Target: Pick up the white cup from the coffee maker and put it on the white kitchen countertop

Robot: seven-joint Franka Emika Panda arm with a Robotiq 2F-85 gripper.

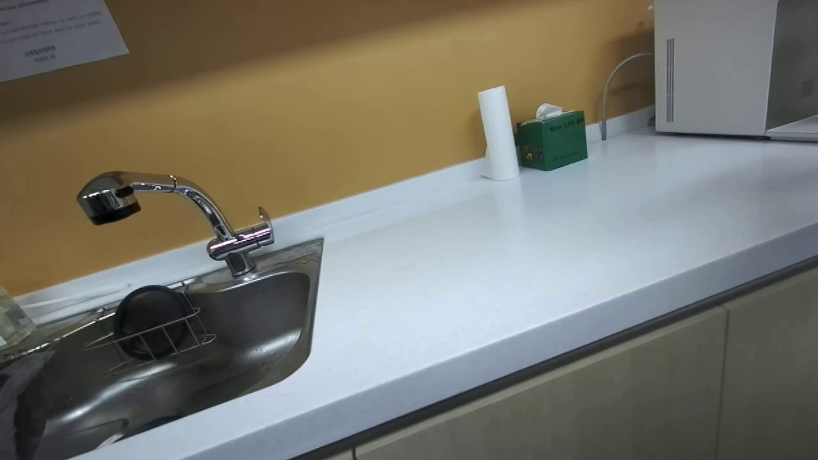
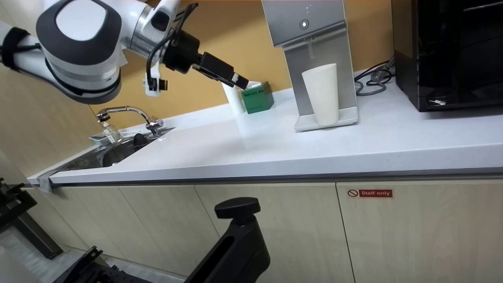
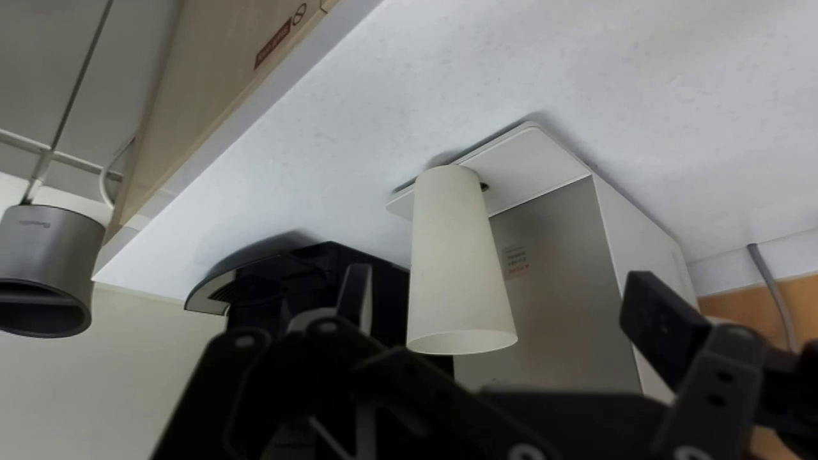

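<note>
1. The white table (image 2: 220,145) runs from left to right along a yellow-orange wall (image 1: 358,115).
2. The robot arm (image 2: 80,65) reaches in from the left, above the table.
3. A black appliance (image 2: 459,55), seen only in part, stands at the right.
4. The coffee maker (image 2: 332,51) stands near it, to its left.
5. A steel sink (image 1: 255,313) is set into the table's left part, with a chrome faucet (image 1: 208,206) at its far side.
6. The tool (image 3: 498,291) hangs over the table, left of the coffee maker; its two fingers (image 3: 661,326) are spread wide apart.
7. In both exterior views, a slim white cylinder (image 1: 498,134) and, just to its right, a green tissue box (image 1: 562,142) stand at the table's far side.
8. The white cup (image 2: 323,94) stands upright on the coffee maker's base, below the spout, clear of the tool.
</note>
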